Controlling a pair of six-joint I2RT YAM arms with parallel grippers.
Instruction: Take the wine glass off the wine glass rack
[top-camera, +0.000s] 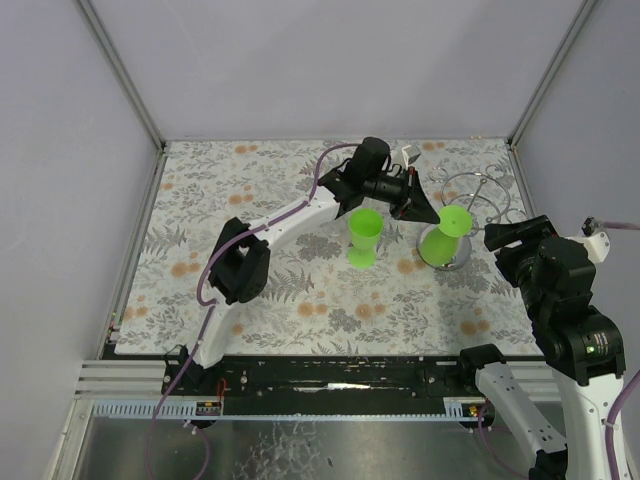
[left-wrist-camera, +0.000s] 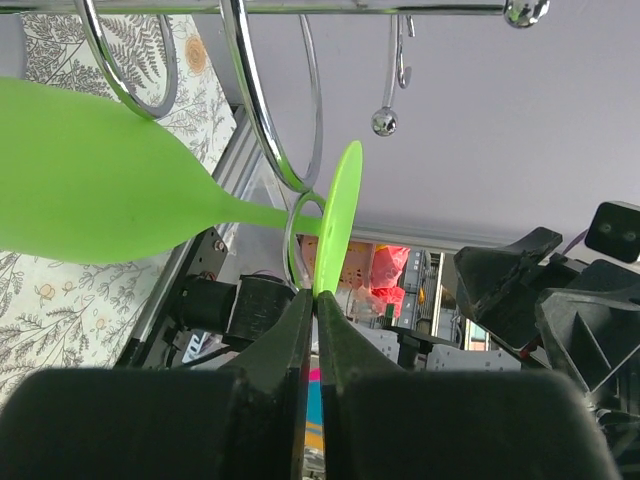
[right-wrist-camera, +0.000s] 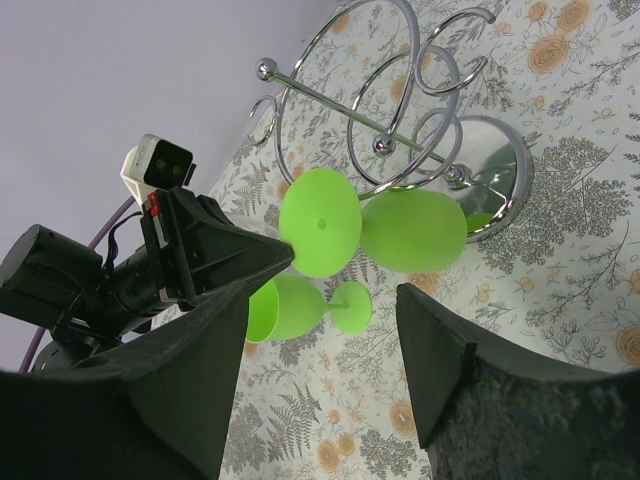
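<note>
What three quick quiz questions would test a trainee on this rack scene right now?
1. True or false: the left gripper is shut on the round foot of the green stemmed wine glass hanging upside down in the silver wire wine glass rack.
2. The right gripper is: A open and empty; B shut on the rack; C holding a glass.
3. How many green glasses are in view?
Key: 1 true; 2 A; 3 two, the second green glass standing upright on the floral table cover.
</note>
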